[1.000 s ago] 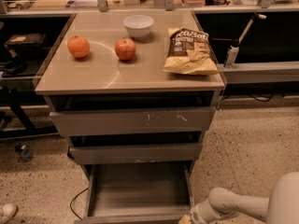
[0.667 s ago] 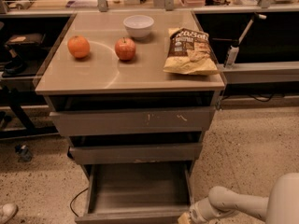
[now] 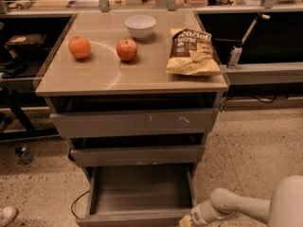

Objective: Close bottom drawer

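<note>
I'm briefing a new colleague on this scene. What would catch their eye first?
The bottom drawer stands out first, pulled far out near the floor. The gripper sits low at that drawer's front right corner, at the end of a white arm reaching in from the lower right. On the cabinet top lie an orange, an apple, a white bowl and a chip bag.

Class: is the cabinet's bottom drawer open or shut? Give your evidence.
Open: the bottom drawer juts out, its tray floor exposed. The gripper sits by its front right corner.
</note>
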`<state>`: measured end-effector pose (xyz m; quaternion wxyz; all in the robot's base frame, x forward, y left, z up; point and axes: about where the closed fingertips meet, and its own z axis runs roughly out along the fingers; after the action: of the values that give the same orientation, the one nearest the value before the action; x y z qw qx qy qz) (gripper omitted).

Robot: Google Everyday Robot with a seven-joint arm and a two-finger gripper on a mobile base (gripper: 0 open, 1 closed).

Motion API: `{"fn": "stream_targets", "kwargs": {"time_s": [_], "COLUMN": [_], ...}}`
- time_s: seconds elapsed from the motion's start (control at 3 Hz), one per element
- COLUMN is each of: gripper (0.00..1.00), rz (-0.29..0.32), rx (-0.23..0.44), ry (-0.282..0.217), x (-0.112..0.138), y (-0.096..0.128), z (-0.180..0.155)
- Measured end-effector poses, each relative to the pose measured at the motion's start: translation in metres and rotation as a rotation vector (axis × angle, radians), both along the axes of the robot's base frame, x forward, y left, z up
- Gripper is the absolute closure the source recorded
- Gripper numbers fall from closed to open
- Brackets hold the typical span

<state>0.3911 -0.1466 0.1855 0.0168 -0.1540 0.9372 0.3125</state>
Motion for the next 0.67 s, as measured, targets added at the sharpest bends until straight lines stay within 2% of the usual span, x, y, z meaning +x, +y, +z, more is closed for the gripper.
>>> {"fn": "stream_targets", "kwargs": {"time_s": [0.67], "gripper": [0.35], "rz": [0.000], "rx": [0.000], "ry": [0.000], "x": [0.0000], "y": [0.0000], "z": [0.0000]}}
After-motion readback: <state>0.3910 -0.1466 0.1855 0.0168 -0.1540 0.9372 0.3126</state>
